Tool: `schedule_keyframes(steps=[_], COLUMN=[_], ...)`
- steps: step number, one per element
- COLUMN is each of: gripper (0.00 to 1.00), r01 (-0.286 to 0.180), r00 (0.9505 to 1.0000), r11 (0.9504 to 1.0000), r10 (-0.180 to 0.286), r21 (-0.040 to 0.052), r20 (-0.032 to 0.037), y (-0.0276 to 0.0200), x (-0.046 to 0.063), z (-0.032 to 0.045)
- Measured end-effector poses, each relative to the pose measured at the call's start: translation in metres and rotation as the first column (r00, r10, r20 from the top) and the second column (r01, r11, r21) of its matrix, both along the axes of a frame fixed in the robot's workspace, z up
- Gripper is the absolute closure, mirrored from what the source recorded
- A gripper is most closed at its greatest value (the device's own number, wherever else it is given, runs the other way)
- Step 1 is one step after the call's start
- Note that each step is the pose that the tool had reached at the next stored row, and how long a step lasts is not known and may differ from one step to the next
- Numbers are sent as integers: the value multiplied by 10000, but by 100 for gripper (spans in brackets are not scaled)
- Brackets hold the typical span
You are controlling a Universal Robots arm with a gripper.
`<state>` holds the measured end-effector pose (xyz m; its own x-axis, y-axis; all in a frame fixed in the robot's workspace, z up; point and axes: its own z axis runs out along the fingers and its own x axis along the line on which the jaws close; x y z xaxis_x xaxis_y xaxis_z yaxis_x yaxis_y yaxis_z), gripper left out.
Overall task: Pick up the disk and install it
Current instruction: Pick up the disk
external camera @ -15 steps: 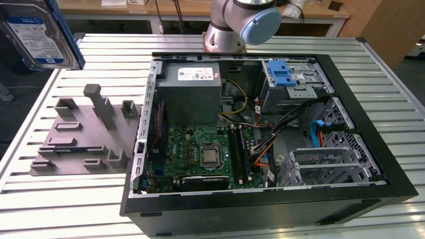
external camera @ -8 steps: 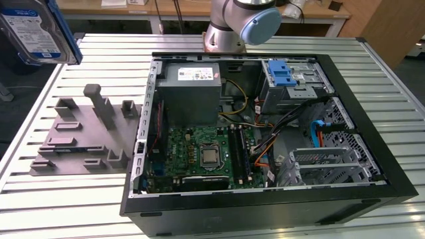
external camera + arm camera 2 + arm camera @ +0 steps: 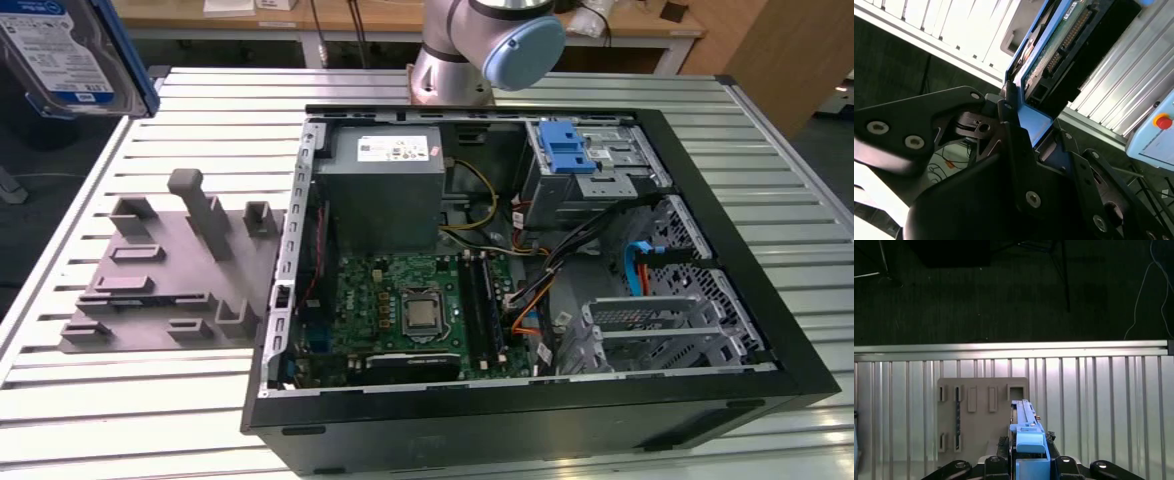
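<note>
Silver arm [image 3: 447, 60], pale-blue joint cap [image 3: 523, 50], black screw-studded pincer [image 3: 1026, 445].

No print readable anywhere.
Disk [image 3: 67, 60], upper left of exterior view: blue-and-white label [image 3: 54, 45], lines of text too small to read.
Grey box [image 3: 387, 205], upper centre of same view: white sticker [image 3: 392, 150], marks illegible.
Circuit board [image 3: 400, 300], lower centre: markings too fine to read.

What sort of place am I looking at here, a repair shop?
Most likely a robotics lab bench for computer assembly: an opened desktop computer case lies on a slatted metal table, a robot arm stands by it, and its gripper holds the disk.
</note>
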<state>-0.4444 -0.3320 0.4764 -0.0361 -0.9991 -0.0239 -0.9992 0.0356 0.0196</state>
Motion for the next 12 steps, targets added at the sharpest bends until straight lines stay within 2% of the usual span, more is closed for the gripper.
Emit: schedule_keyframes(steps=[6, 12], gripper=[64, 64], r01=[0, 1], r00=[10000, 10000], r11=[10000, 10000], r10=[0, -1], r21=[0, 0], r20=[-1, -1], y=[0, 0], x=[0, 0], z=[122, 202])
